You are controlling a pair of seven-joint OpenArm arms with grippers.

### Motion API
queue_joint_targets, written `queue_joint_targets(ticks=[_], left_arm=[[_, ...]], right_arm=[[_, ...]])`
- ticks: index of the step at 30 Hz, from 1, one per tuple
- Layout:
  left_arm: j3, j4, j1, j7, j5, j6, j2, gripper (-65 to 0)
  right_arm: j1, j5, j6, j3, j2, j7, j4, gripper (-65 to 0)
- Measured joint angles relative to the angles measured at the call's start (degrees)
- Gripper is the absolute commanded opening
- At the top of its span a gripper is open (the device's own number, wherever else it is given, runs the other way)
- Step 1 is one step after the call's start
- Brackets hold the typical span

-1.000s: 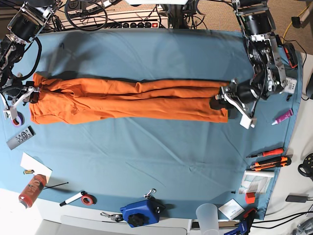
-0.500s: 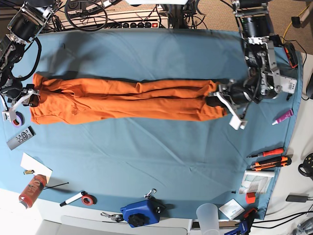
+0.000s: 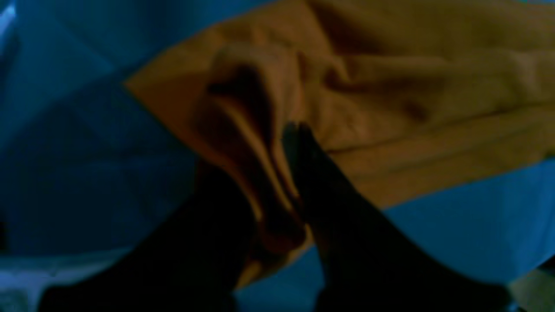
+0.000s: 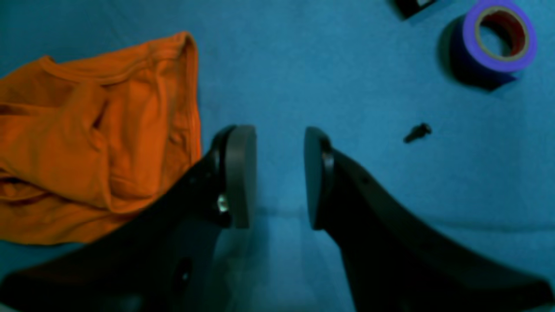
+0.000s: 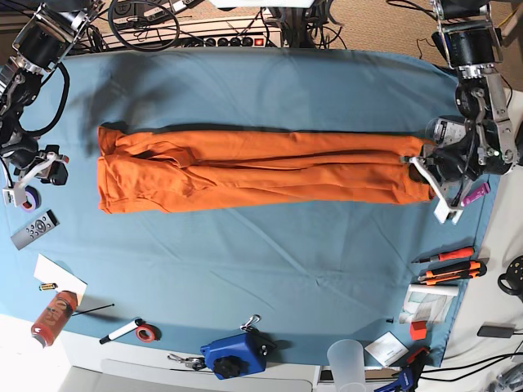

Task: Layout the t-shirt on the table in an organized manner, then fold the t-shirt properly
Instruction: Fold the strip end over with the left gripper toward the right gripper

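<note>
the left gripper (image 5: 426, 166) has its fingers (image 3: 303, 182) pinched on the t-shirt (image 5: 253, 170), a long band across the tabletop (image 5: 270, 90) middle, so it should probably drag slow and low while the right gripper (image 4: 277, 173) fingers hang apart, empty, by the left edge

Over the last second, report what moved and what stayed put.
The left gripper shut on the t-shirt end and dragged the whole shirt toward the base view's right. The right gripper, which had been at the other end, is now open and clear of the fabric. The purple tape roll, remote and cutters on the table stayed put.
</note>
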Motion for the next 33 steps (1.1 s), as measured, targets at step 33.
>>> queue_joint_targets(ticks=[33], left_arm=[[51.89, 4.59, -3.56, -7.30, 52.70, 15.28, 28.33, -51.9]], right_arm=[[0.00, 0.07, 0.00, 0.00, 0.00, 1.20, 0.00, -45.8]])
